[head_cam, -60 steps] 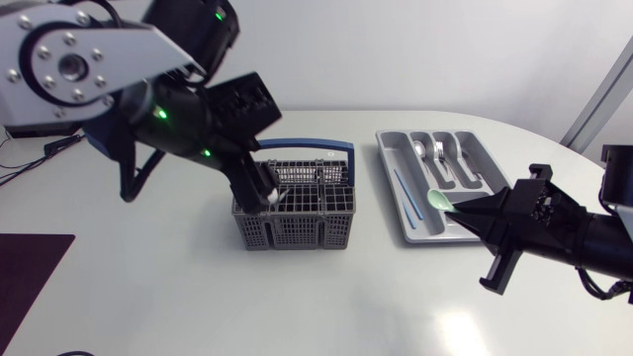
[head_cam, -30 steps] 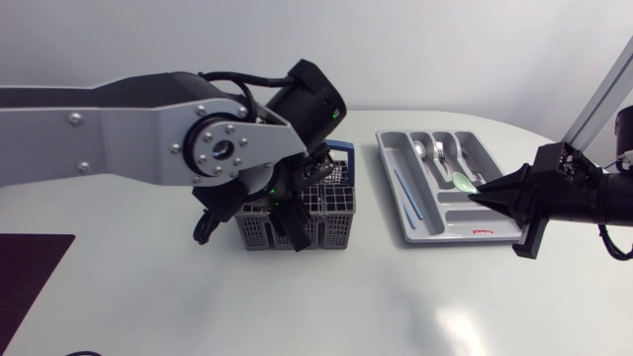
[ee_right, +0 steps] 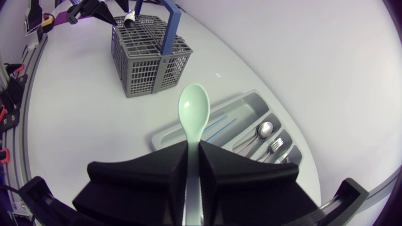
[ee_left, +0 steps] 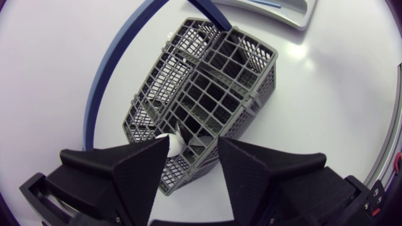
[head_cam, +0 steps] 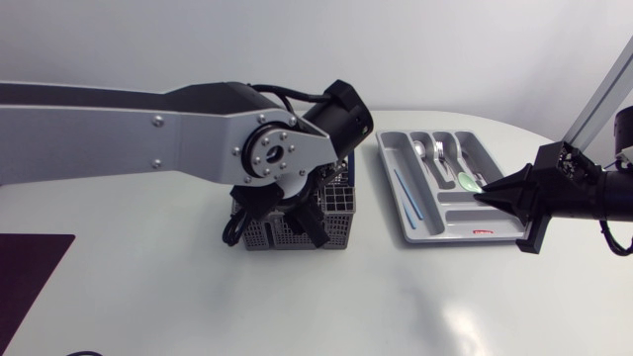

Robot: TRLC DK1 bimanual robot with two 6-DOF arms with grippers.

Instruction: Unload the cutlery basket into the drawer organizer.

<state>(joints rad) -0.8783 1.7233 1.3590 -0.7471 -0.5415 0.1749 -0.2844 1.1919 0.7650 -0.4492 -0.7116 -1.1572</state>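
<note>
Over at the organizer, the right gripper is clenched on a pale green spoon. From above, the spoon's bowl hangs over the tray's middle compartments, not yet laid down. A metal spoon and a fork lie in the far slots, and two thin blue sticks lie in the long side compartment, so part of the unloading looks done. The left gripper hovers just over the grey basket, its fingers spread and grasping nothing. A white piece stands in a near-corner cell, close by one finger but not pinched from both sides. The other cells that show look empty, though the arm hides much of the basket from above, so I cannot tell for sure. By my judgement the task is past its middle: the green spoon has to be released into a slot, and the white piece, at least, remains to be lifted out and carried over.
</note>
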